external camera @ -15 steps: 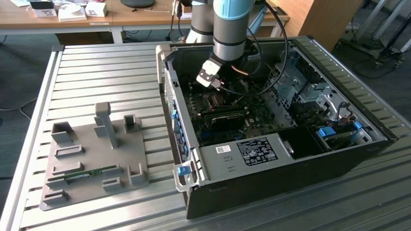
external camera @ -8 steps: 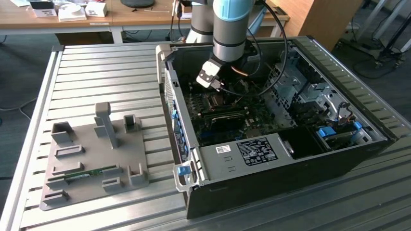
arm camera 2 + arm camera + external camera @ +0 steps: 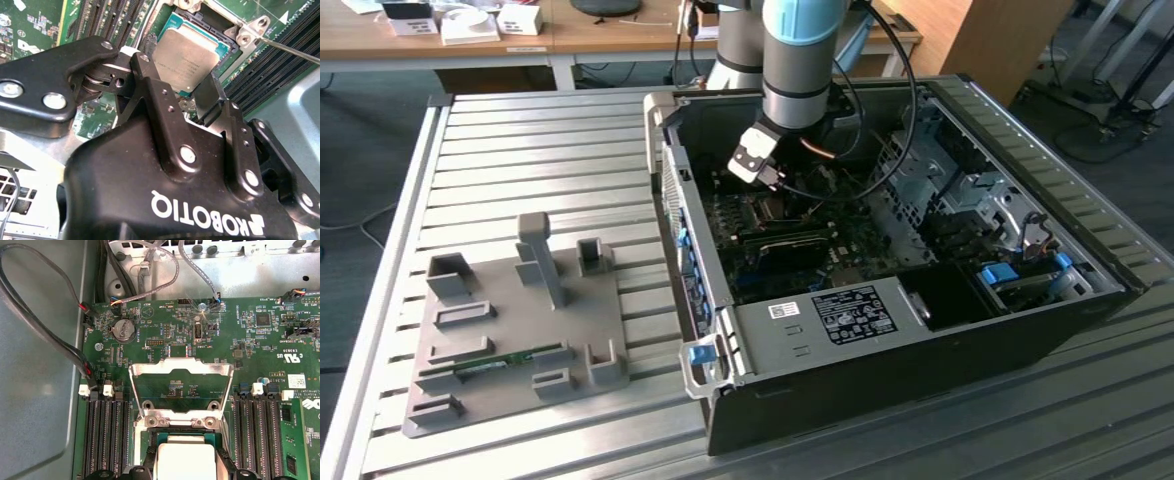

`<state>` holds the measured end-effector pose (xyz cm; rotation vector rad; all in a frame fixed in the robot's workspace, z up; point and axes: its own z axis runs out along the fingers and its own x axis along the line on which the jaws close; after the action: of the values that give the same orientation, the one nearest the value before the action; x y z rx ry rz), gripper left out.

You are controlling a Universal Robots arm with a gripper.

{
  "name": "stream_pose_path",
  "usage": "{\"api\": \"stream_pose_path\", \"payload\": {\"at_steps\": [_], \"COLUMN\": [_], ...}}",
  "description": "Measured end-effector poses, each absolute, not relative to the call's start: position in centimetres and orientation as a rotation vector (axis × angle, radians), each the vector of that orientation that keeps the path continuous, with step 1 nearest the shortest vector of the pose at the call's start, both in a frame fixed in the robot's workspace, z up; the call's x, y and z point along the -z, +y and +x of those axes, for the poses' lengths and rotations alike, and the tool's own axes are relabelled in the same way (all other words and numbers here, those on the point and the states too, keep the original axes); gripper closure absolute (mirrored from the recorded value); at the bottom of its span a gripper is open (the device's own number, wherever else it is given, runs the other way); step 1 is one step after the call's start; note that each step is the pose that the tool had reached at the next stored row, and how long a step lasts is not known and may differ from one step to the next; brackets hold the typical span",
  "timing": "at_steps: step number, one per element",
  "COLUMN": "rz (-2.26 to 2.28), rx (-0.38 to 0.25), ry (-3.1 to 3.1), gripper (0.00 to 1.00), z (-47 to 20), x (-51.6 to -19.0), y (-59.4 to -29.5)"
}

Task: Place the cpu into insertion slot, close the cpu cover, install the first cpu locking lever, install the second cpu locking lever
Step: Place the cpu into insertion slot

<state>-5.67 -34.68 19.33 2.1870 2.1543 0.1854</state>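
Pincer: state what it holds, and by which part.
The pincer holds the chip, gripped by two opposite side edges.

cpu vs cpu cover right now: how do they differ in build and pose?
The small silvery-grey square cpu has a solid metal top; the thin silvery metal cpu cover is an open frame, green board showing through its window. The cpu lies in the insertion slot; the cpu cover stands swung open, off it. Both are square, metallic and about socket-sized.
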Motion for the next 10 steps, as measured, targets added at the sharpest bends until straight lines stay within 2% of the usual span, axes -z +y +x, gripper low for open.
{"api": "stream_pose_path", "payload": {"at_steps": [10], "rz": [2.188], "rx": [-0.185], "ry": [2.153], "gripper": [0.46], "z": [-5.95], "x": [-19.32], "y": [-34.67]}}
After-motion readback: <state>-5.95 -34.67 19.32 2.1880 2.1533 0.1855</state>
